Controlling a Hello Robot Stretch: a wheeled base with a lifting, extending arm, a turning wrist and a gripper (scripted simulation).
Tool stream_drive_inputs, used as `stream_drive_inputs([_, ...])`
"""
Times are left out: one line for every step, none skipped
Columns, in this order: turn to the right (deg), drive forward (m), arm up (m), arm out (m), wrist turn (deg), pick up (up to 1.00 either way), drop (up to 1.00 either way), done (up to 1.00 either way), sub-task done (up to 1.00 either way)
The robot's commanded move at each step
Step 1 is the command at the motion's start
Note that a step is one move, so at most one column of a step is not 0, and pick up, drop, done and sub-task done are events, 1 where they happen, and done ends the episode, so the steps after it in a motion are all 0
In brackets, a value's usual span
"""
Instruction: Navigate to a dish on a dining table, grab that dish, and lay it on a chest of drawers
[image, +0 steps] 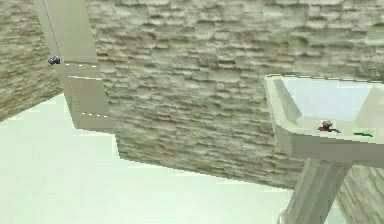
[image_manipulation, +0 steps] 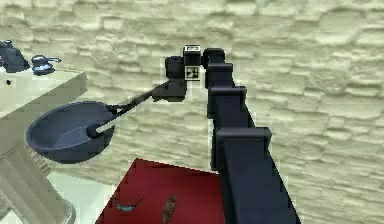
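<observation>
One dark bowl (image_manipulation: 62, 143) hangs from the end effector (image_manipulation: 99, 128) beside a sink (image_manipulation: 38, 96).

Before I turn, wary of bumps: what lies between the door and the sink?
The stretch is bare in the forward view: stone wall and pale floor between door and sink.

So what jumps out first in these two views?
The dark blue bowl at the arm side view's left, at the far end of the tool, with the dark arm rising from the bottom edge. Below lies a red mat; the forward view's right has a white pedestal sink against a stone wall.
</observation>
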Motion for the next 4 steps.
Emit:
stream_drive_inputs([0.0,0.0,0.0,0.0,45.0,0.0,0.0,0.0,0.0])
stream_drive_inputs([0.0,0.0,0.0,0.0,36.0,0.0,0.0,0.0,0.0])
stream_drive_inputs([0.0,0.0,-0.32,0.0,0.0,0.0,0.0,0.0,0.0])
stream_drive_inputs([0.0,0.0,-0.32,0.0,0.0,0.0,0.0,0.0,0.0])
